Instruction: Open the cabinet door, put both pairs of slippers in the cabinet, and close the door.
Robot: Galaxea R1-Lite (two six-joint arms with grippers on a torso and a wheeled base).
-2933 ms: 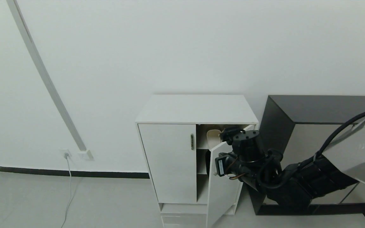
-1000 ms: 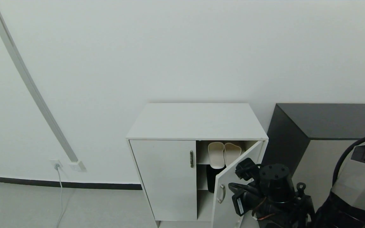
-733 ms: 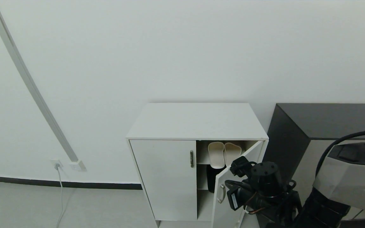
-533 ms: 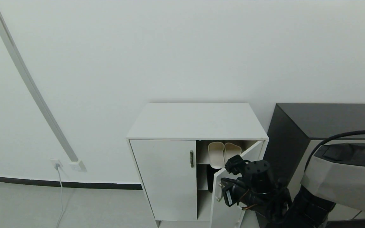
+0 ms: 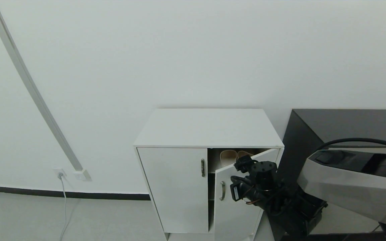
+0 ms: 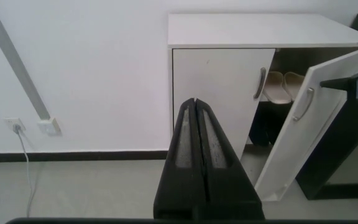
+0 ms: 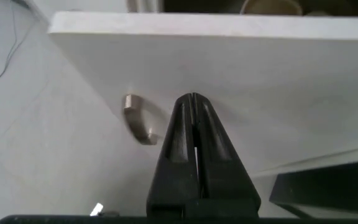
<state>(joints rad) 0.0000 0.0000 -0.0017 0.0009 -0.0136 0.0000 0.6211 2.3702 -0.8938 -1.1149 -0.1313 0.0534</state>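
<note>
Clenched empty, the right end effector (image 7: 194,99) has pushed the cabinet door (image 5: 235,201) ahead of it from wide open to half shut; slippers (image 5: 228,155) lie beyond, leaving only closing.

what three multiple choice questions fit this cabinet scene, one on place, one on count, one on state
1. Where are the beige slippers? A on the top shelf inside the cabinet; B on the floor; C on a chair.
2. How many door handles show? A one; B two; C four.
3. The right door is: A shut flush; B ajar; C removed.
Answers: A, they lie just under the cabinet's top panel; B, one handle per door; B, a gap shows the slippers behind it.
</note>
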